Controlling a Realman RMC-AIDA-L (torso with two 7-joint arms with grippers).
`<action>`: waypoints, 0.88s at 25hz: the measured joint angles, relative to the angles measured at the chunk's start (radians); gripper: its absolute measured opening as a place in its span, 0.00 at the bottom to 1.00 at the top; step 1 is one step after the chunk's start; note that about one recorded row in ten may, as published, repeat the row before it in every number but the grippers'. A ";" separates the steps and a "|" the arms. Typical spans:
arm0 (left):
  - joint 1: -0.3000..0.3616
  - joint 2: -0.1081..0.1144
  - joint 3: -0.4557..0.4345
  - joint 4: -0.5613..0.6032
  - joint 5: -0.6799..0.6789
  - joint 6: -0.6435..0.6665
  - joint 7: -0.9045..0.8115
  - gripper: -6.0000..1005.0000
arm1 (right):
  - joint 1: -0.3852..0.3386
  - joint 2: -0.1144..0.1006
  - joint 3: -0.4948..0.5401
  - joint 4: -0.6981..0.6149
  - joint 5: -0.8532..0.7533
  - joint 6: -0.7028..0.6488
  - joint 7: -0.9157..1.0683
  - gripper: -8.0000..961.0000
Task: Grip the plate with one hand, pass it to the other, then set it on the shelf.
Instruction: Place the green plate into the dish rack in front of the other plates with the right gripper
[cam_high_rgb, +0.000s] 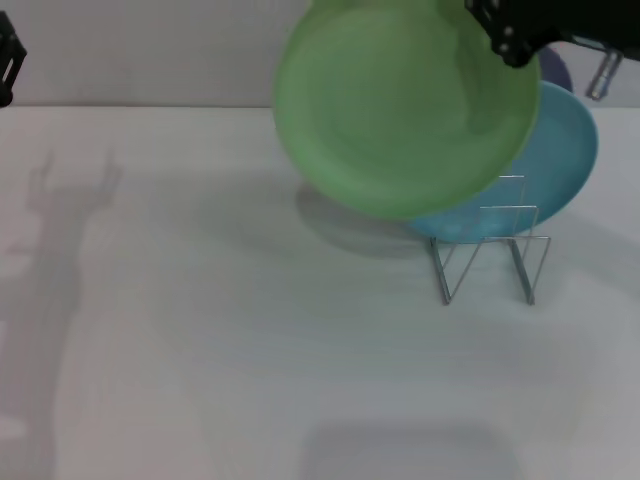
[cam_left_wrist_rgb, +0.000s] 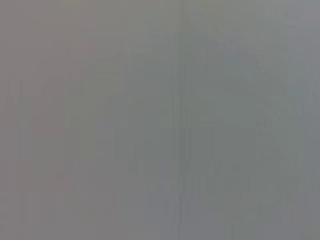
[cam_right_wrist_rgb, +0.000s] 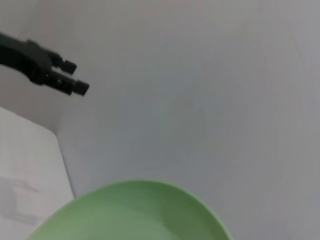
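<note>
Held aloft at the top centre of the head view, the light green plate (cam_high_rgb: 405, 105) is pinched at its upper right rim by the right gripper (cam_high_rgb: 512, 42), above the blue plate (cam_high_rgb: 560, 160) and wire shelf (cam_high_rgb: 490, 255). The left gripper (cam_high_rgb: 8, 62) sits far left; its fingers are open.

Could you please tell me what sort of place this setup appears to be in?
Probably a bare lab test bench mimicking a kitchen dish-drying spot: a plain white table, a small wire dish rack, and a green plate held by the right gripper.
</note>
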 joint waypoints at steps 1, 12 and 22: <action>-0.009 0.000 0.001 0.029 -0.001 0.019 -0.010 0.81 | -0.040 0.000 0.000 -0.003 0.052 0.009 -0.061 0.03; -0.030 -0.001 0.009 0.123 0.001 0.093 -0.096 0.81 | -0.144 0.002 0.027 -0.120 0.275 0.093 -0.371 0.03; -0.034 -0.002 0.030 0.139 0.006 0.099 -0.100 0.81 | -0.139 0.002 0.093 -0.197 0.363 0.231 -0.560 0.03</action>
